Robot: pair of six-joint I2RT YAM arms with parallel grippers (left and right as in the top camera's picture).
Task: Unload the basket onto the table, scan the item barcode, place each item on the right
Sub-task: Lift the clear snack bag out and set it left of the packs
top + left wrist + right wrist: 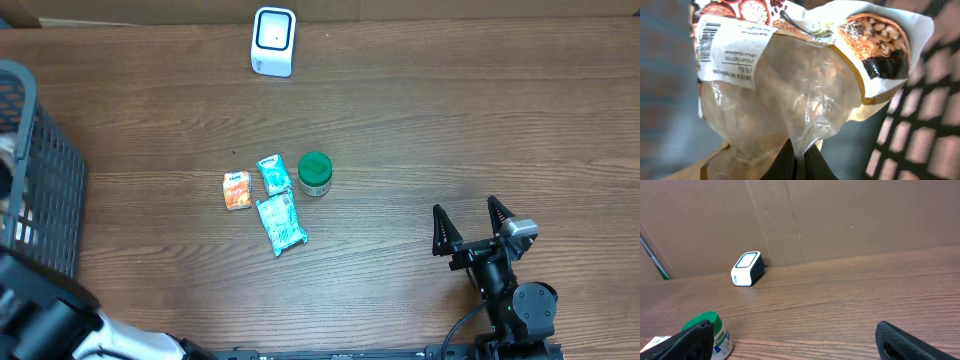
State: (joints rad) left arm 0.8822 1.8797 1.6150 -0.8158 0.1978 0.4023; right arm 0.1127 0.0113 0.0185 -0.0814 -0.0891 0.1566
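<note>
The left end effector [799, 159] is at the far left of the scene, by the black mesh basket [48, 175]; its two dark fingers are pressed together on the lower fold of a clear plastic bag [790, 100] — the film is pinched between them; the bag fills the left wrist view, crumpled and see-through, with a printed card top showing food pictures; a white label [735, 55] sits on its upper left part, and the barcode [707, 34] is at the left end of that label, facing the wrist camera; basket mesh shows behind the bag on the right; whether the bag is inside the basket or just above it cannot be told. The scanner [272, 42] — a small white box with a dark window — stands at the far edge of the desk [450, 120], well apart from the bag. In the middle of the desk lie an orange packet [237, 190], a small teal packet [272, 174] and a longer teal packet [281, 222], with a green-lidded jar [315, 173] just beside them on the right. The right end effector [465, 207] is at the near right, its fingers spread wide apart, gripping nothing.
</note>
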